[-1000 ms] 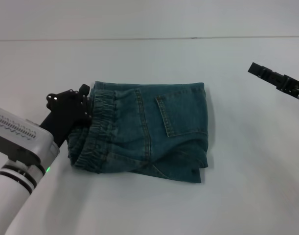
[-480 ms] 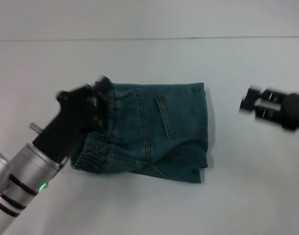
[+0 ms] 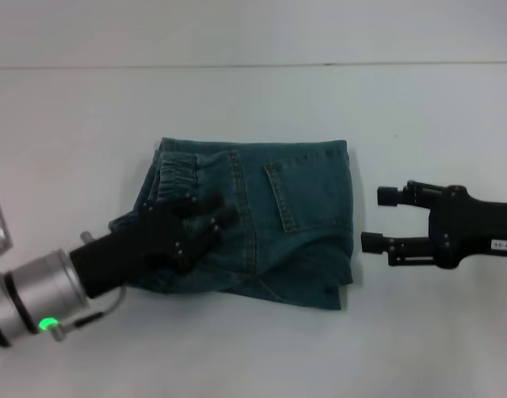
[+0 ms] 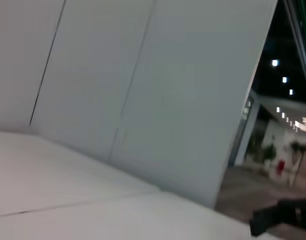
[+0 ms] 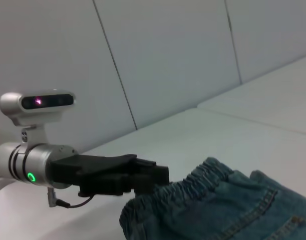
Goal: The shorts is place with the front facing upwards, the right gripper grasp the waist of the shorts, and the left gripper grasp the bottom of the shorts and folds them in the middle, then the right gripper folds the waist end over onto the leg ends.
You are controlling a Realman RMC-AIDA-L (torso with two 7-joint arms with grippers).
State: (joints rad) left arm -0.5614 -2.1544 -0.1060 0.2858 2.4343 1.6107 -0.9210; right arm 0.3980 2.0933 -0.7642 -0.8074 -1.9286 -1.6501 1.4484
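The blue denim shorts [image 3: 294, 224] lie folded on the white table, elastic waistband to the left and the folded edge to the right. My left gripper [image 3: 199, 220] reaches in from the lower left and hovers over the waistband part of the shorts. In the right wrist view the left gripper [image 5: 147, 175] sits just at the gathered waistband of the shorts [image 5: 233, 205]. My right gripper [image 3: 384, 220] is open, low over the table a little right of the shorts' right edge, pointing toward them with nothing between its fingers.
The white table [image 3: 253, 108] stretches bare around the shorts, with a seam line along the back. Plain wall panels stand behind it. The left wrist view shows the wall and table, a lit space beyond the wall, and a dark part of the gripper at the lower right.
My left gripper has swung from the waistband's left edge to over the shorts. My right gripper has come in from the far right to beside the shorts' right edge. The shorts have not moved.
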